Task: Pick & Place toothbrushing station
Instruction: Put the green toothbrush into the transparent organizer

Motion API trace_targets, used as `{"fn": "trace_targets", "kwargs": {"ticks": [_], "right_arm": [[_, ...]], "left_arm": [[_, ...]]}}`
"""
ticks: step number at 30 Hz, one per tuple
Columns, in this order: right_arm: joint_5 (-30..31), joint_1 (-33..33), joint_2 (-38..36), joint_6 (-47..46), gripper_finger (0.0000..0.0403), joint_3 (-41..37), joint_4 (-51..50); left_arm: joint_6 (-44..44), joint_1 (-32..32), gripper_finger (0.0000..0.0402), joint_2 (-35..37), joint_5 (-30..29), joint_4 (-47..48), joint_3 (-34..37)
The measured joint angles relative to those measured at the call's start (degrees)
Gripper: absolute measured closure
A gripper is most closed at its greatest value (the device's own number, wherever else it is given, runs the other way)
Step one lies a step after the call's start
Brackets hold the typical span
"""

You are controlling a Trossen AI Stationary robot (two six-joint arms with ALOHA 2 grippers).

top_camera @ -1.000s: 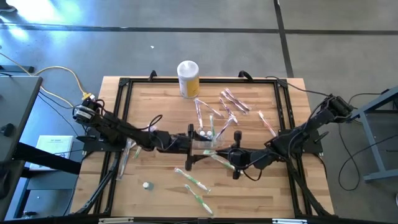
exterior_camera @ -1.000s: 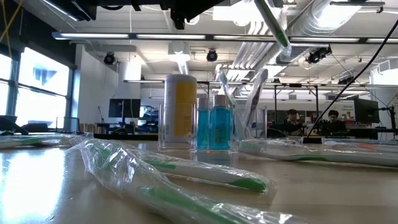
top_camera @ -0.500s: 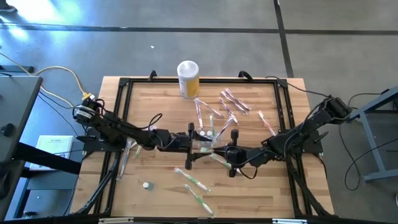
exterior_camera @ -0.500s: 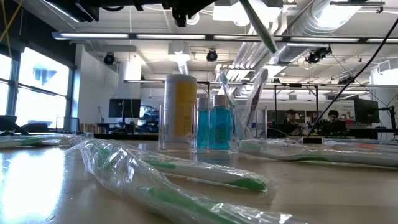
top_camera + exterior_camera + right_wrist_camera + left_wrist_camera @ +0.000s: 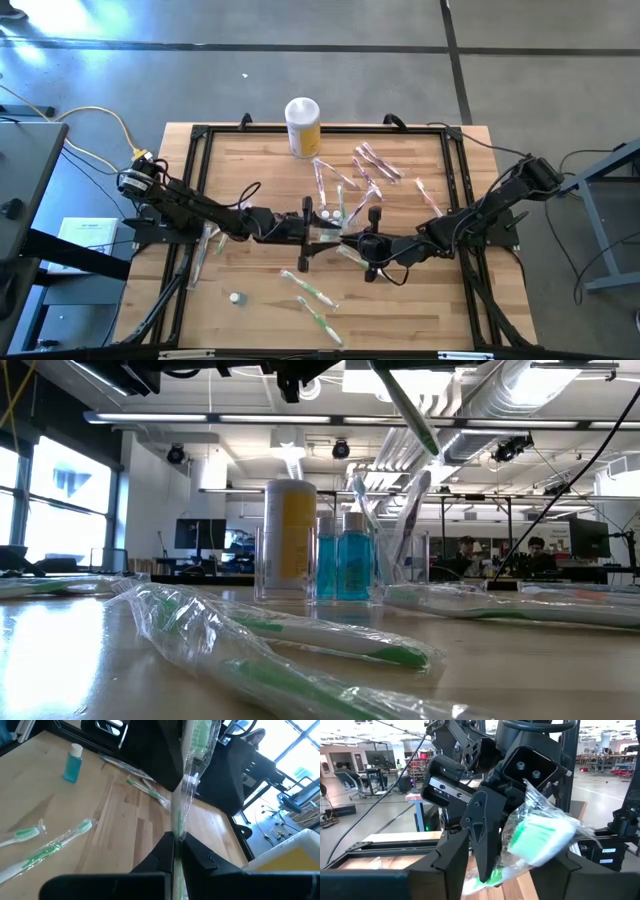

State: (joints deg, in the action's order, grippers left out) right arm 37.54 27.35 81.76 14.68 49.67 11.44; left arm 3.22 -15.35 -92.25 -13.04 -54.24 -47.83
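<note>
Yellow canister [image 5: 303, 126], white lid — blue bottles [image 5: 340, 564], green-and-white toothbrushes [image 5: 309, 289].

The left arm's fingers [image 5: 305, 233] are covering most of the toothbrushing station [image 5: 335, 236]; its compartments are showing too small to tell.

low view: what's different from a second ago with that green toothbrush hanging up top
The wrapped green toothbrush pinched in the right gripper has drifted left across the low view, as that gripper edged toward the left gripper. The left gripper's fingers have been closing in around the brush's wrapped head. The clear plastic holder, yellow canister and loose brushes stayed put.
</note>
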Motion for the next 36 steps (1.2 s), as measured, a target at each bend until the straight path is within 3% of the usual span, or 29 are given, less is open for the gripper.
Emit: {"fn": "trace_targets", "kwargs": {"ticks": [6,13,18,28,36], "right_arm": [[0.22,0.00,0.00,0.00,0.0394,-0.01,-0.02],[0.39,-0.04,0.00,-0.28,0.0394,-0.02,-0.02],[-0.37,-0.02,0.00,-1.46,0.0377,-0.02,-0.04],[1.77,1.57,0.00,-1.37,0.0270,-0.02,-0.53],[16.89,6.14,0.00,-1.28,0.0161,-0.02,-1.06]], "left_arm": [[-0.02,-0.02,0.0281,0.00,0.07,0.42,0.00],[0.03,-0.07,0.0386,0.00,0.29,0.44,0.00],[-0.25,-0.07,0.0392,0.02,0.46,0.45,0.00],[-0.50,-0.02,0.0396,0.02,0.24,1.68,0.00],[-0.72,-0.02,0.0396,0.02,0.26,1.75,0.00]]}}
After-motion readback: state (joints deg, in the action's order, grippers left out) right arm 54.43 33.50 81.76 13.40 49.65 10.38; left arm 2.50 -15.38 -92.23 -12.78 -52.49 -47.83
